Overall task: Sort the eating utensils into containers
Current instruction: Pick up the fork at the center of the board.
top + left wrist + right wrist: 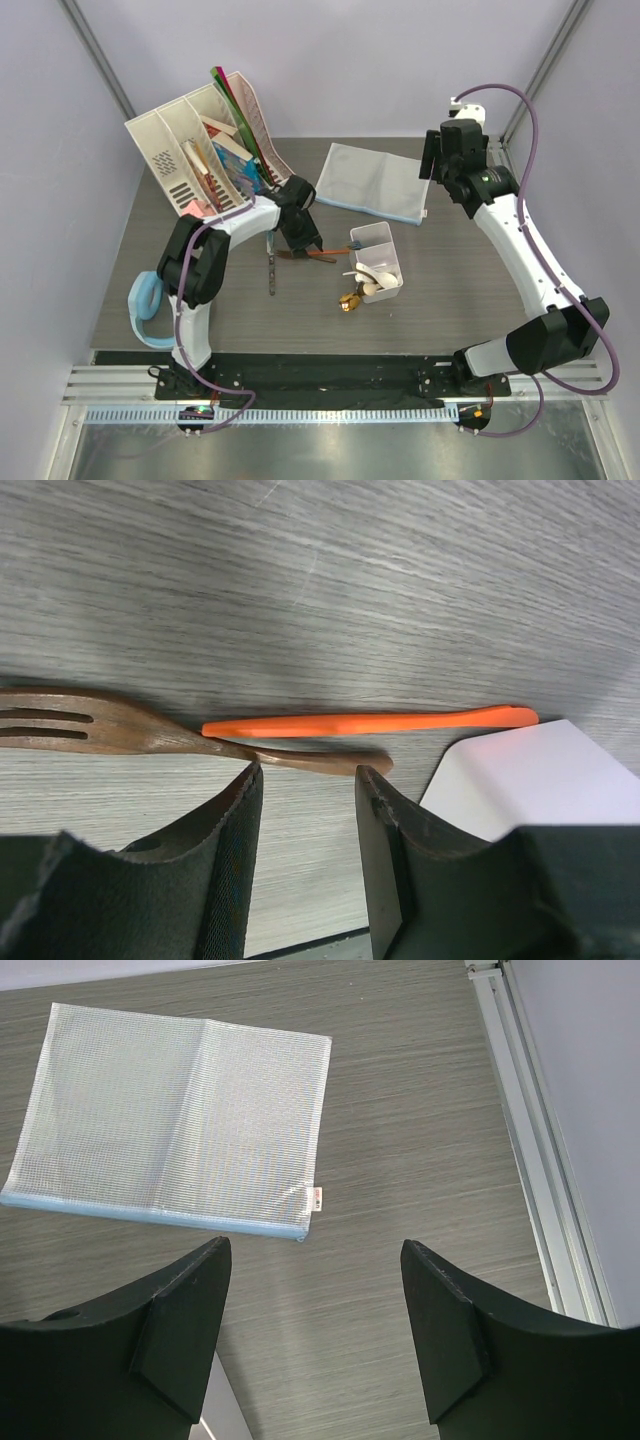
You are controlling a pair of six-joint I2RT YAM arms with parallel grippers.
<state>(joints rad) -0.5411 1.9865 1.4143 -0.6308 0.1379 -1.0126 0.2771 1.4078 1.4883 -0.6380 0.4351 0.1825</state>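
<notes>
My left gripper (pixel 300 238) is open and low over the table, just left of the white divided container (pixel 378 262). In the left wrist view its fingertips (pixel 243 780) straddle the handle end of a wooden fork (pixel 100 730). A thin orange piece (pixel 370 722) lies just beyond the fork, and the container's corner (pixel 530 780) shows at the right. The container holds white ceramic spoons (pixel 372 277). A gold spoon (pixel 350 298) lies at its near corner. A slim blue-handled utensil (pixel 271 265) lies left of the fork. My right gripper (pixel 435 160) is open and empty, high at the back right.
A grey-blue mesh pouch (pixel 375 182) lies flat at the back centre and also shows in the right wrist view (pixel 170 1120). A white desk organiser with books and folders (pixel 200 150) stands at the back left. A light-blue ring-shaped object (pixel 148 305) lies near left. A metal rail (pixel 540 1160) borders the right.
</notes>
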